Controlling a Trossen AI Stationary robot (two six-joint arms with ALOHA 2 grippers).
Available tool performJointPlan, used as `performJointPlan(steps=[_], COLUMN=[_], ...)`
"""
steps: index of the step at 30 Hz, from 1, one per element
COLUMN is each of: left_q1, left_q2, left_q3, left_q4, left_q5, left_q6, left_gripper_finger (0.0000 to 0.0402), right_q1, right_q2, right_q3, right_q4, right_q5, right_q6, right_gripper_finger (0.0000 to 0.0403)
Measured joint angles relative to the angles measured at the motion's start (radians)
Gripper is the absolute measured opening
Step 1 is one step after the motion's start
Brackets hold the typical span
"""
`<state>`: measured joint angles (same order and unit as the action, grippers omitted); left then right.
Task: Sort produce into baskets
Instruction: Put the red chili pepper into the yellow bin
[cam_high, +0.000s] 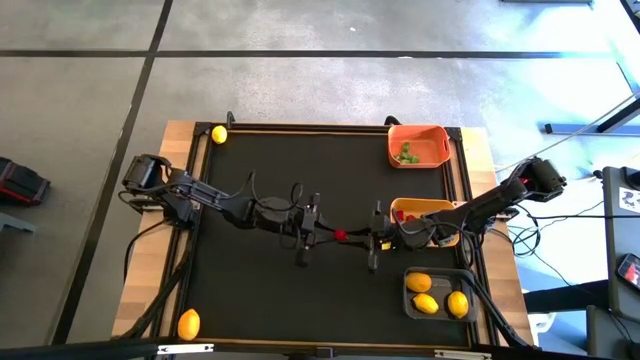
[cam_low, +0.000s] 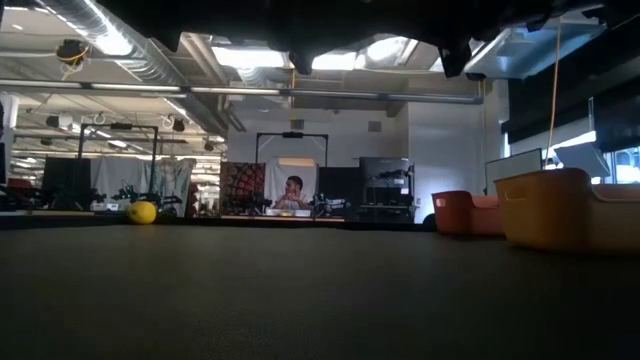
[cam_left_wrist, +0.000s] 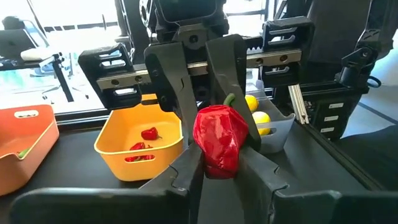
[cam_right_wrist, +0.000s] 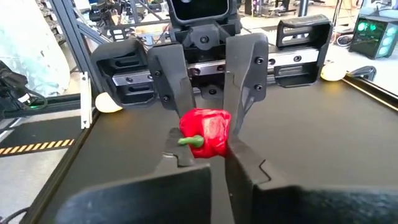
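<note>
A red pepper (cam_high: 341, 236) with a green stem hangs over the middle of the black mat, between my two grippers. My left gripper (cam_high: 322, 233) reaches in from the table's left and is shut on the pepper (cam_left_wrist: 217, 134). My right gripper (cam_high: 368, 240) reaches in from the right. Its fingers are closed together at the pepper's stem end (cam_right_wrist: 205, 134). To the right stand the orange basket (cam_high: 440, 150), the yellow basket (cam_high: 436, 205) and the grey basket (cam_high: 410, 300). My left gripper pinches the pepper's body (cam_left_wrist: 214, 163) between its two fingers (cam_left_wrist: 186, 168), coming in level from the table's left. The pepper is lifted clear of the mat, with its stem pointing away toward my right gripper. My right gripper is closed at the stem end (cam_right_wrist: 193, 142), coming in level from the table's right. Its own fingers (cam_right_wrist: 249, 168) hide the exact place of contact.
The orange basket holds green pieces (cam_high: 406, 153), the yellow one red pieces (cam_left_wrist: 149, 134), the grey one three lemons (cam_high: 427, 303). Loose lemons lie at the mat's far left corner (cam_high: 219, 134) and near left corner (cam_high: 188, 323). The mat's left half is bare.
</note>
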<state>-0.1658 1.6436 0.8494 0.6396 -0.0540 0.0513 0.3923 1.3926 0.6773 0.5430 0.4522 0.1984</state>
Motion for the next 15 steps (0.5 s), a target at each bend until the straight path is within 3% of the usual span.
performJointPlan(steps=[9,15], left_q1=[0.002,0.002], left_q2=[-0.002,-0.062], left_q3=[0.000,0.000], left_q4=[-0.013,-0.144], left_q5=[-0.006,-0.002], left_q6=[-0.006,-0.018], left_gripper_finger=[0.0178,0.0207], right_q1=[0.000,0.000], right_q2=[-0.001,-0.060], right_q3=[0.000,0.000], right_q4=[-0.022,-0.133], right_q5=[0.000,0.012], right_q6=[-0.025,-0.038], right_gripper_finger=[0.0009,0.0006])
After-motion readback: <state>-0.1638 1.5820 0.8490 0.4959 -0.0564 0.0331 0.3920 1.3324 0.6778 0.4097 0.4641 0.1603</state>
